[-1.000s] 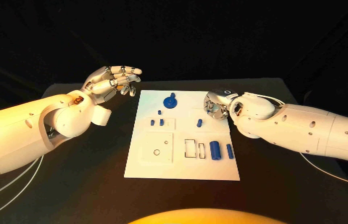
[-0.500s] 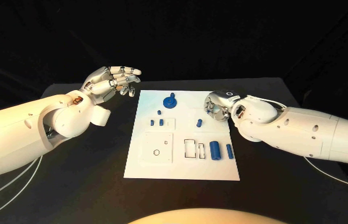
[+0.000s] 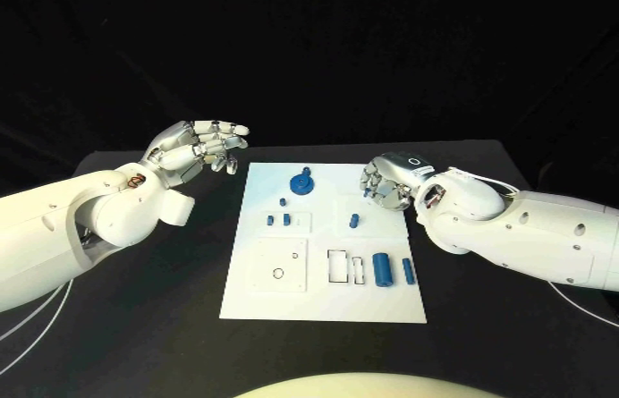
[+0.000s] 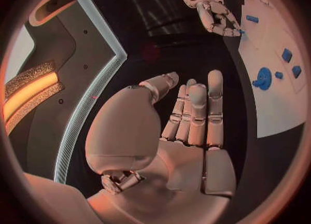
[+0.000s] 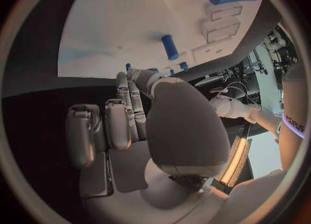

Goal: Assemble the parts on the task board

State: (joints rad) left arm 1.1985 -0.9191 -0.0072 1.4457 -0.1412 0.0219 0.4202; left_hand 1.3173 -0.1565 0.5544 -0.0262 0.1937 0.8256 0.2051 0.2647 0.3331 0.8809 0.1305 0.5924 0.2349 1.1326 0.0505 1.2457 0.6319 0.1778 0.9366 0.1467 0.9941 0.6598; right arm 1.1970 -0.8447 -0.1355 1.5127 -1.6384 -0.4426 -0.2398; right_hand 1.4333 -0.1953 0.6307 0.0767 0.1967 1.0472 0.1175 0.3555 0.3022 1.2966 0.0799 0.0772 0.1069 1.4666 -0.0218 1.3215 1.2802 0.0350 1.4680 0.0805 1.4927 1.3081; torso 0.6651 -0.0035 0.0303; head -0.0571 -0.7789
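Observation:
The white task board (image 3: 258, 295) lies in the middle of the table. On it are a round blue part (image 3: 303, 182) at the far end, several small blue pegs (image 3: 283, 202) in the middle, and a blue cylinder (image 3: 383, 266) beside a long blue piece (image 3: 408, 270) near the right edge. My left hand (image 3: 200, 148) hovers off the board's far left corner, fingers apart and empty; its wrist view shows the bare palm (image 4: 188, 125). My right hand (image 3: 387, 183) hangs over the board's far right edge, fingers loosely bent, a small blue peg held at their tips.
The black table (image 3: 155, 326) surrounds the board, with bare room on both sides and in front. White recessed outlines (image 3: 338, 264) mark the near half of the board. The left wrist view catches the right hand (image 4: 217, 14) above the board's edge (image 4: 272, 79).
My right hand has risen a little and turned at the board's far right edge. The left hand has barely shifted.

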